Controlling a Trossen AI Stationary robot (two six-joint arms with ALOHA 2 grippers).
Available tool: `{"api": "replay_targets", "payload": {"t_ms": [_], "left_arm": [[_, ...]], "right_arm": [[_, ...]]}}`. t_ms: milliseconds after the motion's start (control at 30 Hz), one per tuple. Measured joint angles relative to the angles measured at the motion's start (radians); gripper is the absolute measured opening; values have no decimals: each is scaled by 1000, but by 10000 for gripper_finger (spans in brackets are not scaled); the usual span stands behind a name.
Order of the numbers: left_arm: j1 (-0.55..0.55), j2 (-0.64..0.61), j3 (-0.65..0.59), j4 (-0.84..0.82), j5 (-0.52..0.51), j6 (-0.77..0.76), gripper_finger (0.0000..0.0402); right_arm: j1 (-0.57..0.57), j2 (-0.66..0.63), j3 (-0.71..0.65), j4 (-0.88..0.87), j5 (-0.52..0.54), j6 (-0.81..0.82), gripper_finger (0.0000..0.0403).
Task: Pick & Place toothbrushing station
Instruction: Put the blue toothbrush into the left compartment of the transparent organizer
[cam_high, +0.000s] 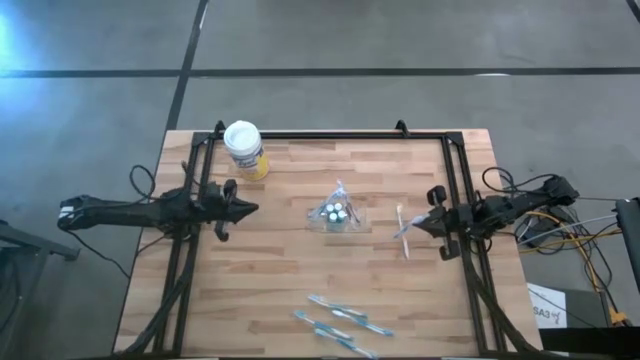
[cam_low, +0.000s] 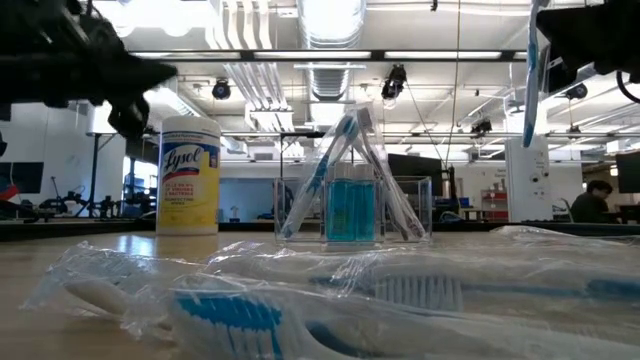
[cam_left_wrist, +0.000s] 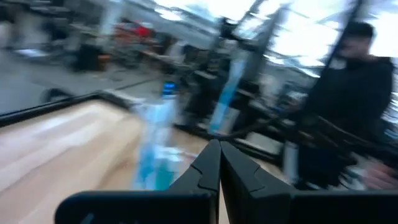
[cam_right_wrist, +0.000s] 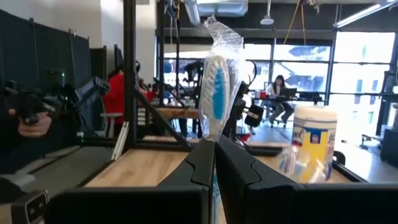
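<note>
A clear holder (cam_high: 338, 210) with small white-capped bottles of blue liquid and leaning blue-and-white toothbrushes (cam_low: 350, 200) stands on the table's middle. Several wrapped toothbrushes (cam_high: 340, 320) lie flat by the near edge and fill the foreground of the low view (cam_low: 330, 300). My right gripper (cam_high: 413, 227), right of the holder and above the table, is shut on one wrapped toothbrush (cam_right_wrist: 217, 93). My left gripper (cam_high: 247, 208) hangs left of the holder, shut and empty, and shows in its wrist view (cam_left_wrist: 219, 152). No white tubes can be made out. My right gripper pinches the wrapped toothbrush between its two fingers, through the clear wrapper, on the shaft below the bristle head (cam_right_wrist: 214, 138). The fingers come level from the table's right and lie across the brush. The brush is lifted clear, its head rising above the fingers (cam_low: 530, 80).
A white-lidded yellow Lysol canister (cam_high: 245, 150) stands at the far left, near my left gripper. Black frame rails (cam_high: 330, 135) run along the table's far, left and right sides. Bare wood lies between the holder and the near toothbrushes. People show in the room beyond (cam_left_wrist: 348, 93).
</note>
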Motion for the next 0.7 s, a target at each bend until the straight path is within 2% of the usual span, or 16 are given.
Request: {"api": "replay_targets", "payload": {"t_ms": [67, 200, 533, 700], "left_arm": [[-3, 12, 33, 0, 56, 27, 7], [-30, 88, 106, 1, 63, 98, 7], [-83, 428, 359, 4, 37, 218, 8], [-97, 586, 491, 17, 36, 225, 26]], "right_arm": [[0, 22, 0, 36, -1, 2, 8], [0, 111, 0, 133, -8, 21, 8], [0, 459, 2, 568, -21, -2, 8], [0, 595, 78, 584, -38, -2, 8]]}}
